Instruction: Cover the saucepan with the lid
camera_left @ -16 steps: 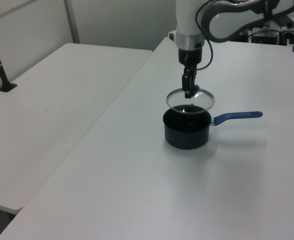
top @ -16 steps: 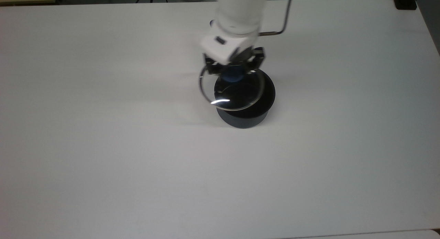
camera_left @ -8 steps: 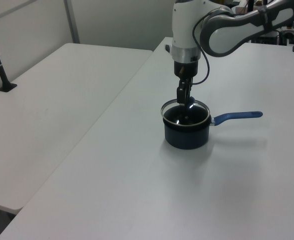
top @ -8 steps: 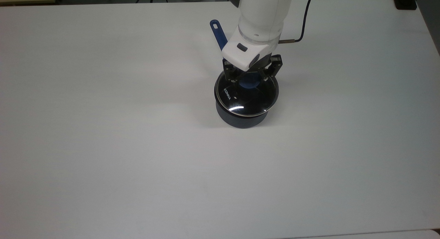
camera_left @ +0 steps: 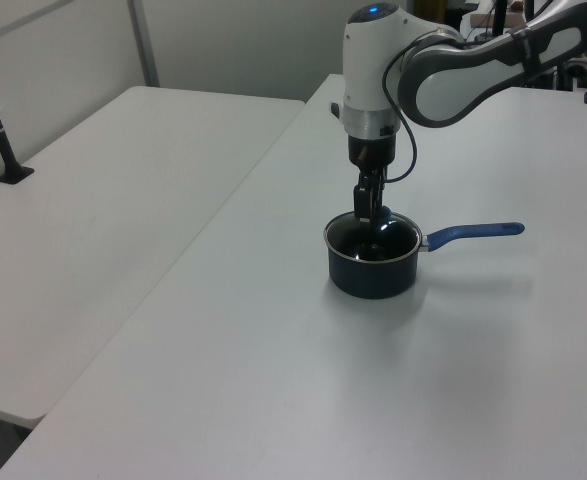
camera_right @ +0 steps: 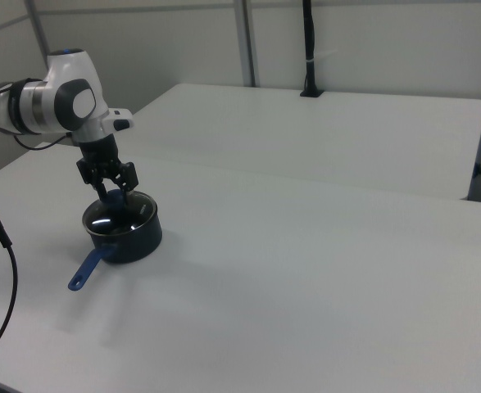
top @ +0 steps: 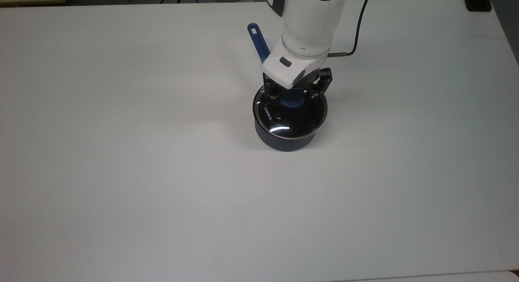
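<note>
Since a second ago the lid has come down from a tilted hover, off-centre over the saucepan, to lie flat on the rim, and the arm has shifted toward the top view's right. Nearest in the top view, below the fingers, the saucepan's dark wall stands on the white bench. The glass disc sits ringed by the rim just under the fingers, lettering toward the top view's left. The gripper hangs straight over the blue knob, fingers spread to either side and seemingly let go of it. Beyond them the blue handle points away. To finish well, I would raise the fingers straight up, without sideways drift, so neither one clips the knob and drags the lid off its seat.
</note>
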Controlling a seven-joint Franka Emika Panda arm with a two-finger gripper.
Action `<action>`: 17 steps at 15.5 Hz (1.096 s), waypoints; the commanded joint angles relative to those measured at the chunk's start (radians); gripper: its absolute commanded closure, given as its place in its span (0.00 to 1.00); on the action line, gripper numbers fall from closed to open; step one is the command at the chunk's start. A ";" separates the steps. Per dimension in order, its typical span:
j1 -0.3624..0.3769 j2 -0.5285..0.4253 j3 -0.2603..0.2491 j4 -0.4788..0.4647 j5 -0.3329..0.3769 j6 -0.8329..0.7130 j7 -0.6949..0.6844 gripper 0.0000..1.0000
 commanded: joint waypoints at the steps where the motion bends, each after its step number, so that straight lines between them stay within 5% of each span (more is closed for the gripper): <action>1: 0.003 -0.023 -0.022 0.001 -0.032 0.025 0.052 0.00; 17: -0.290 -0.315 -0.026 0.005 -0.026 -0.356 -0.097 0.00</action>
